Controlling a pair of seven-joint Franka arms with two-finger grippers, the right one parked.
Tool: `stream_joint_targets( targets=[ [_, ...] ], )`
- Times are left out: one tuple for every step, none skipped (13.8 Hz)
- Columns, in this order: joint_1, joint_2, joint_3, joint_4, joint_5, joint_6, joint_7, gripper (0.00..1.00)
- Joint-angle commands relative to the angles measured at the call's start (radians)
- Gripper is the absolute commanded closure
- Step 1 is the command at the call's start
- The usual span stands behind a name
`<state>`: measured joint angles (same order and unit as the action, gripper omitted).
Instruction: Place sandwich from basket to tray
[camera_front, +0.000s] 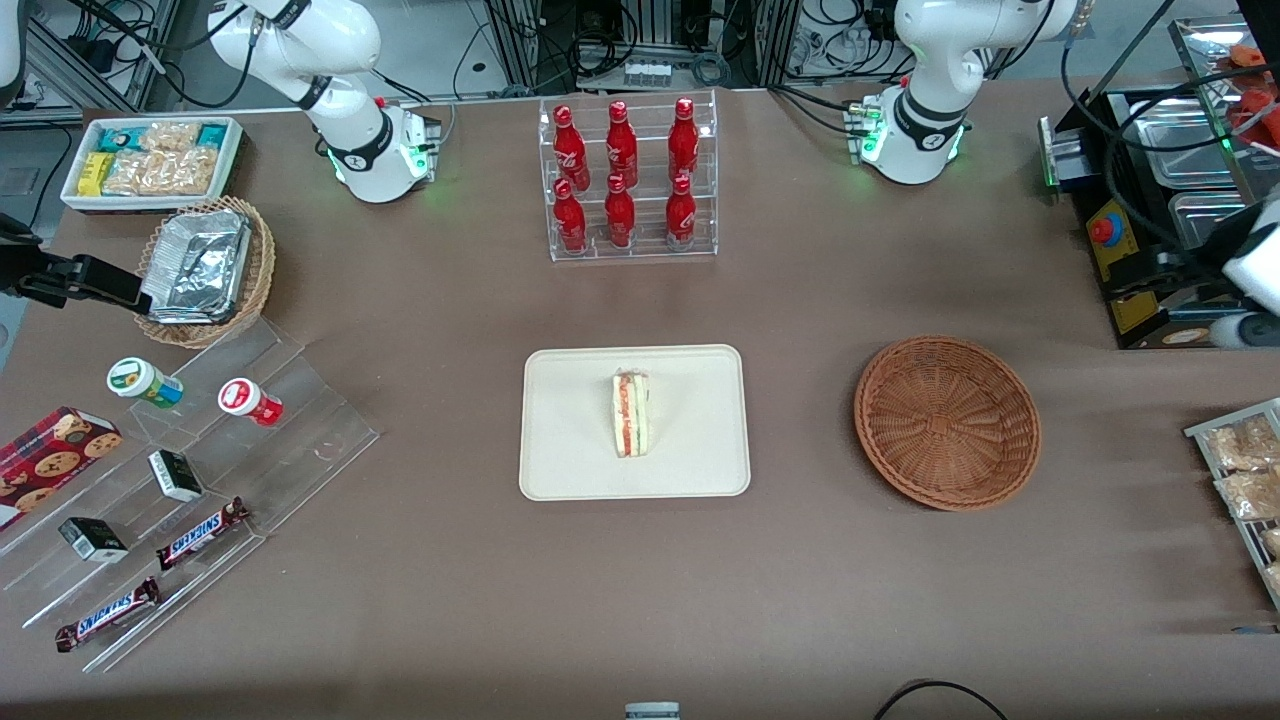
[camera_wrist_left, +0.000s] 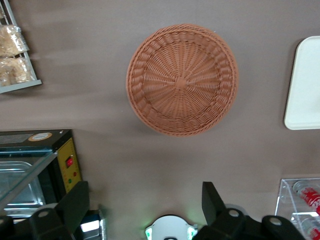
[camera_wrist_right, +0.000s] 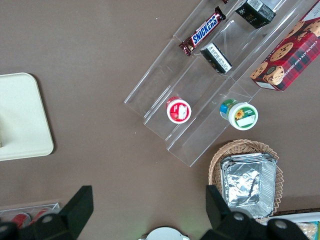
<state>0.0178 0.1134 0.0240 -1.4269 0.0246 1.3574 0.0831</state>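
One sandwich (camera_front: 631, 414), one tray (camera_front: 634, 422), two baskets (camera_front: 946, 421), six red bottles (camera_front: 624, 176), two Snickers bars (camera_front: 155, 576).

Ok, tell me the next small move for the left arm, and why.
Probably none beyond holding clear, or easing to its rest pose. The sandwich already stands on the tray, and the basket is empty. The end effector hangs open high above the basket, gripping nothing, so the placing looks done.

Brown table (camera_front: 420, 600); cabled racks (camera_front: 640, 40) above.
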Motion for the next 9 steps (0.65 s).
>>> stream_joint_targets(
  targets=[
    [-0.012, -0.078, 0.016, -0.098, 0.0, 0.025, 0.024, 0.01],
    [-0.012, -0.096, 0.016, -0.122, 0.001, 0.038, 0.026, 0.01],
    [-0.012, -0.118, 0.016, -0.147, 0.009, 0.043, 0.027, 0.01],
    [-0.012, -0.123, 0.014, -0.15, 0.012, 0.045, 0.026, 0.01],
    [-0.019, -0.121, 0.014, -0.145, 0.012, 0.042, 0.026, 0.01],
    [-0.024, -0.121, 0.014, -0.138, 0.005, 0.04, 0.027, 0.01],
    [-0.025, -0.115, 0.014, -0.115, 0.001, 0.031, 0.044, 0.01],
    [-0.032, -0.113, 0.013, -0.115, 0.008, 0.031, 0.047, 0.01],
    [-0.033, -0.113, 0.013, -0.112, 0.011, 0.031, 0.046, 0.01]
  ],
)
